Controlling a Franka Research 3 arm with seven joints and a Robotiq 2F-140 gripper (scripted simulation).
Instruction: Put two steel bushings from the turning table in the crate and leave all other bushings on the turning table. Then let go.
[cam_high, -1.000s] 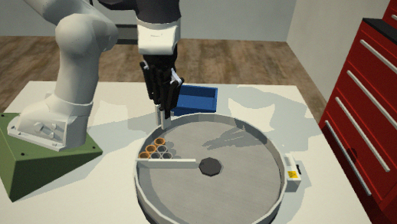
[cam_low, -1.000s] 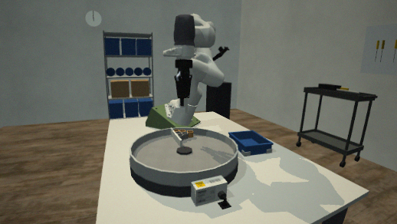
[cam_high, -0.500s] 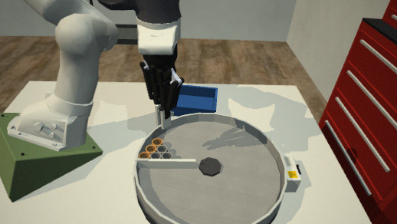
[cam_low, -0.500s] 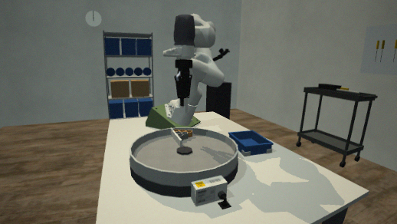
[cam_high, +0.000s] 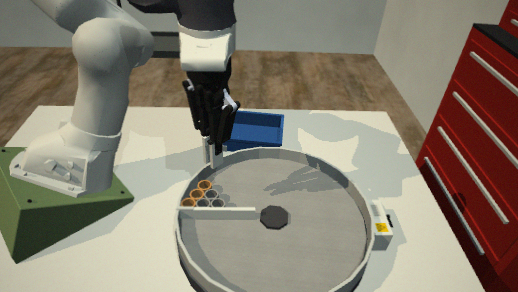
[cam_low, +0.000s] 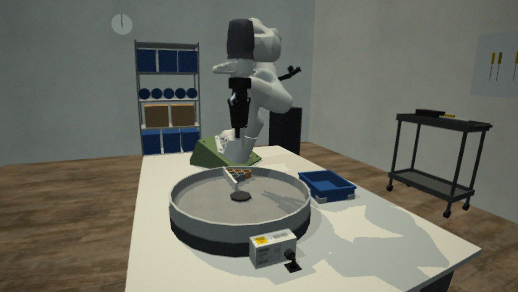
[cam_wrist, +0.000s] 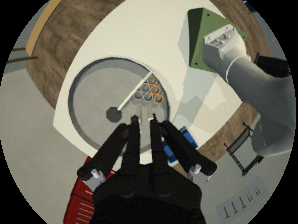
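My gripper (cam_high: 211, 161) (cam_low: 237, 136) (cam_wrist: 144, 110) points down above the turning table (cam_high: 320, 240) (cam_low: 200, 200) (cam_wrist: 95, 92), near its rim on the crate side. Its fingers are narrowly open, a small gap between the pale tips, nothing seen in it. Three grey steel bushings (cam_high: 217, 206) (cam_wrist: 145, 86) stand upright on the turning table, close together against the white bar (cam_high: 225, 213) (cam_low: 231, 177) (cam_wrist: 134, 92). Three orange-rimmed bushings (cam_high: 204, 188) (cam_wrist: 154, 89) stand in a row beside them. The blue crate (cam_high: 256, 135) (cam_low: 327, 185) shows no bushing; its near floor is partly hidden.
A dark hub (cam_high: 274, 217) (cam_low: 240, 196) (cam_wrist: 114, 114) is at the turning table's centre. A white control box (cam_high: 381, 237) (cam_low: 273, 248) stands outside its rim. The arm's green base (cam_high: 55, 220) (cam_low: 205, 152) (cam_wrist: 196, 42) is beyond the bushings' side.
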